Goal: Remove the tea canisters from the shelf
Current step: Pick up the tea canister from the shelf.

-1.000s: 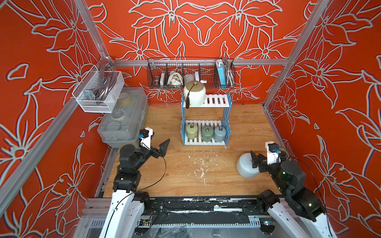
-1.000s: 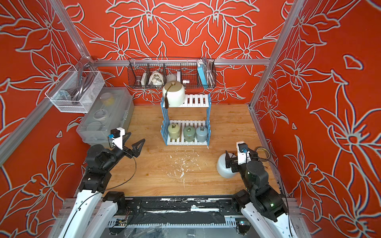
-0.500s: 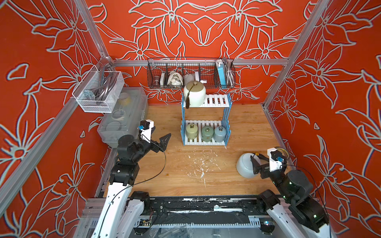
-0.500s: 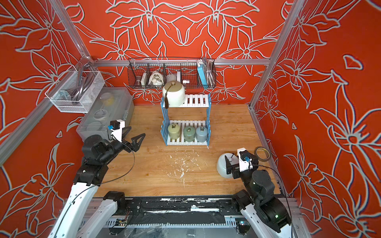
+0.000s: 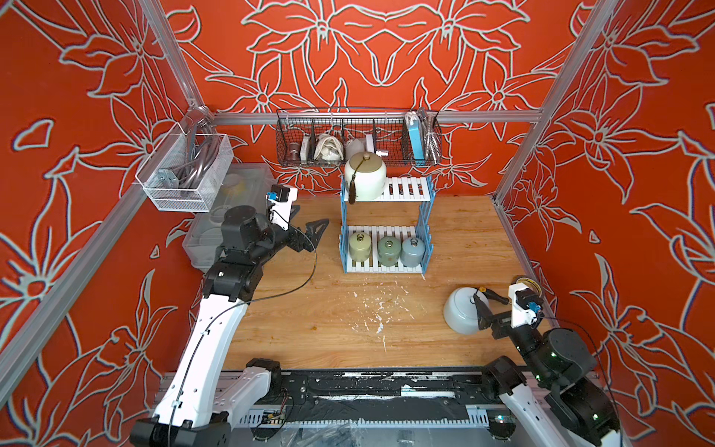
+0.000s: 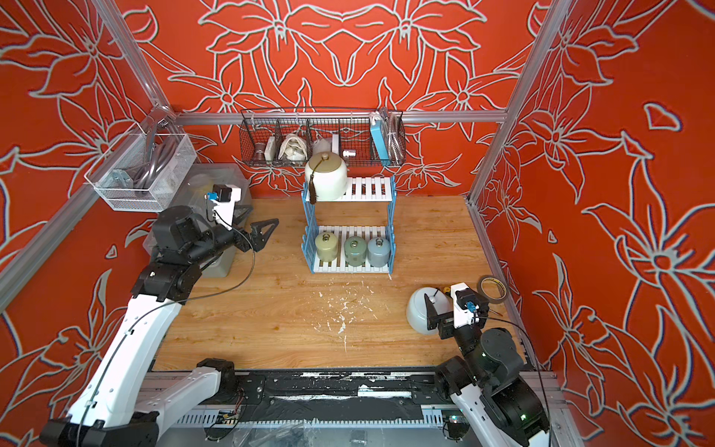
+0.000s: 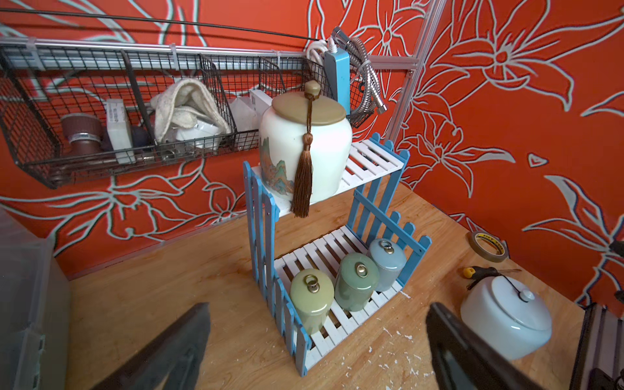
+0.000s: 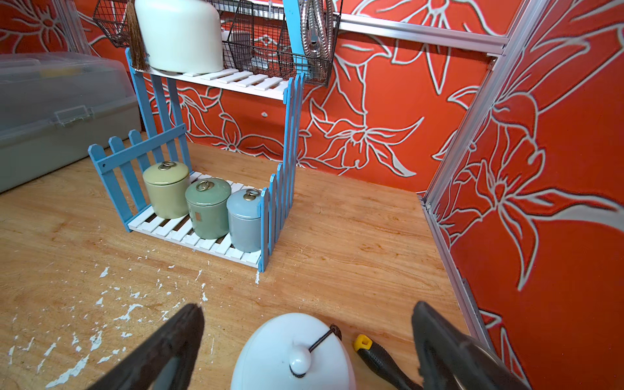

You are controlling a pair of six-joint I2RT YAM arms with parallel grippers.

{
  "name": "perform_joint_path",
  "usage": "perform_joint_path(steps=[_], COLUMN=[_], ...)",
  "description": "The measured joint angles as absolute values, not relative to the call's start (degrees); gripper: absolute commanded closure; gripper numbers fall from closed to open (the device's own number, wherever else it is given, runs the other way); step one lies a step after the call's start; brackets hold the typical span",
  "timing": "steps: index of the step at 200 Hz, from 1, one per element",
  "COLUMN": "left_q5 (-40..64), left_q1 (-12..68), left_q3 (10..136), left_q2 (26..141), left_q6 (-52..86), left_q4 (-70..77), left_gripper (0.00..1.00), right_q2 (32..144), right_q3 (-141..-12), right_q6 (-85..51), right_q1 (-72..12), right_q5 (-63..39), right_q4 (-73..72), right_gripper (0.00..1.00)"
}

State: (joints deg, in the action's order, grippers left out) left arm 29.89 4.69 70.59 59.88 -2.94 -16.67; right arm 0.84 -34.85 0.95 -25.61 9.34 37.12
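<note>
Your right hand (image 5: 486,305) backs off released, the white canister (image 5: 460,315) left standing on the surface (image 5: 309,309); your left hand (image 5: 309,220), also spread empty, pushes toward the shelf (image 5: 406,189), where the cream canister (image 5: 365,176) and three small canisters (image 5: 389,249) remain

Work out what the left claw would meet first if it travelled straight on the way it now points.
Most likely the shelf, at the height of its upper tier, near the cream canister. The open left claw aims that way, though its height is hard to judge.
</note>
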Motion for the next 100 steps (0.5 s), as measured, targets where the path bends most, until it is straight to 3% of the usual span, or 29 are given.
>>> perform_joint_path(steps=[100], left_q5=[28.08], left_q1=[11.35], left_q3=[98.06], left_q2=[83.85], left_q6=[-8.27], left_q4=[-22.79], left_gripper=[0.01], right_q2=[0.84], right_q3=[-34.85], right_q6=[0.97], right_q1=[-23.46], right_q5=[8.21], right_q4=[37.30], right_gripper=[0.01])
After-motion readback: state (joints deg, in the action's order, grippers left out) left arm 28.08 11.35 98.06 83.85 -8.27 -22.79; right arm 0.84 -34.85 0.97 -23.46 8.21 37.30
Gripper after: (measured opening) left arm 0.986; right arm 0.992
